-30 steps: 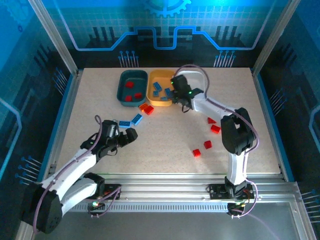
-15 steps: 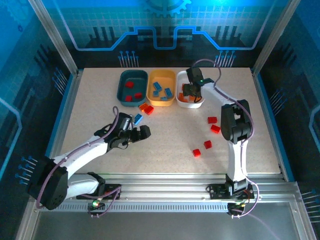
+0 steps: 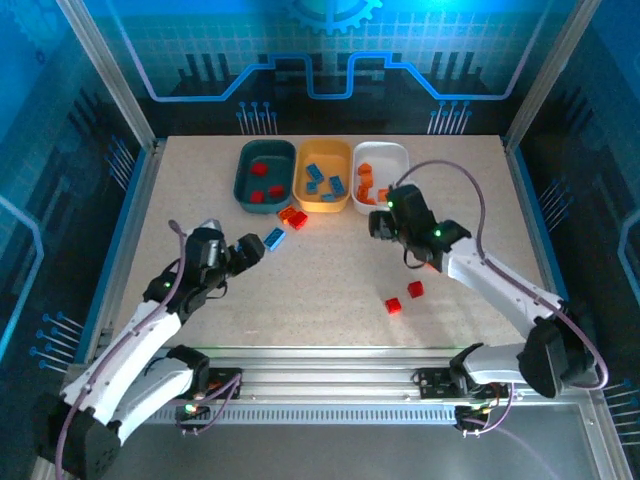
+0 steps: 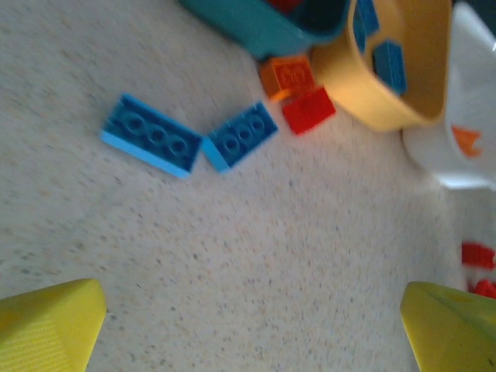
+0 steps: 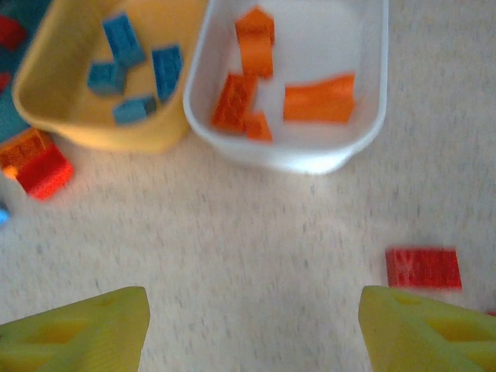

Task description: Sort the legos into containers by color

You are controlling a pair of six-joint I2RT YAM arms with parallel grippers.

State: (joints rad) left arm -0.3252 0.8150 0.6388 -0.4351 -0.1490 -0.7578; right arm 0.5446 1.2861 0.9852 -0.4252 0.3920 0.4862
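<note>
Three containers stand side by side at the back: a dark teal tray [image 3: 262,182] with red legos, a yellow tray [image 3: 322,198] with blue legos [image 5: 124,39], and a white tray [image 3: 392,160] with orange legos [image 5: 318,99]. In the left wrist view two blue legos [image 4: 151,145] [image 4: 242,136] lie on the table, with an orange lego [image 4: 285,75] and a red lego [image 4: 308,110] by the trays. My left gripper [image 3: 250,250] is open just short of the blue legos, nothing between its fingers. My right gripper [image 3: 385,222] is open and empty in front of the white tray.
Two red legos [image 3: 415,289] [image 3: 393,306] lie right of centre. Another red lego [image 5: 424,268] sits just ahead of my right finger [image 5: 426,333]. Blue side rails [image 3: 125,240] border the table, and a metal rail [image 3: 330,365] runs along its near edge.
My right gripper went from the yellow tray to the white tray, opened there, then drew back toward the table's middle. My left gripper swung right, then back left beside the blue legos.
</note>
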